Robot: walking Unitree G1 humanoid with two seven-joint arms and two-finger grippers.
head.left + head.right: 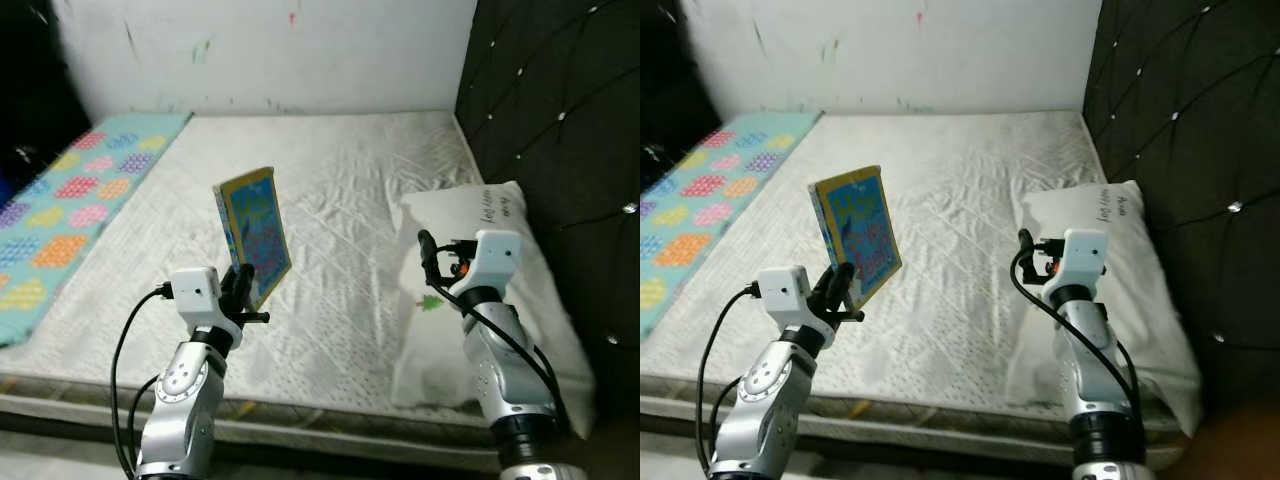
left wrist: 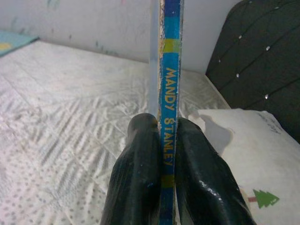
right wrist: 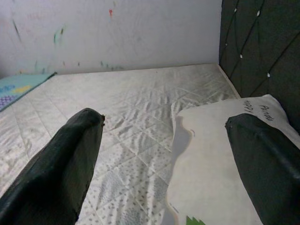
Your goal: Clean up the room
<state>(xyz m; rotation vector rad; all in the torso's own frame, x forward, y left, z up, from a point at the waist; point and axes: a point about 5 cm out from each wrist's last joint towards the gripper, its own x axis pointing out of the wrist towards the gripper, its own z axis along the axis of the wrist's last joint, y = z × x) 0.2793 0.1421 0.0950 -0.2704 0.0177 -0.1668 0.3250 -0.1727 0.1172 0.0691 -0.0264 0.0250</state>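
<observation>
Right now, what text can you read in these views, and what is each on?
"MANDY STANLEY": on the spine of the book, held by the left gripper.
"Panda", after a word I read as "HAPPY": on the pillow.
Book cover lettering: too blurred to read.
Right gripper: no text.

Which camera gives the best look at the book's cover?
The left eye view: the book stands upright in the left gripper, cover facing the camera. The right eye view shows likewise; the left wrist view catches its spine.
</observation>
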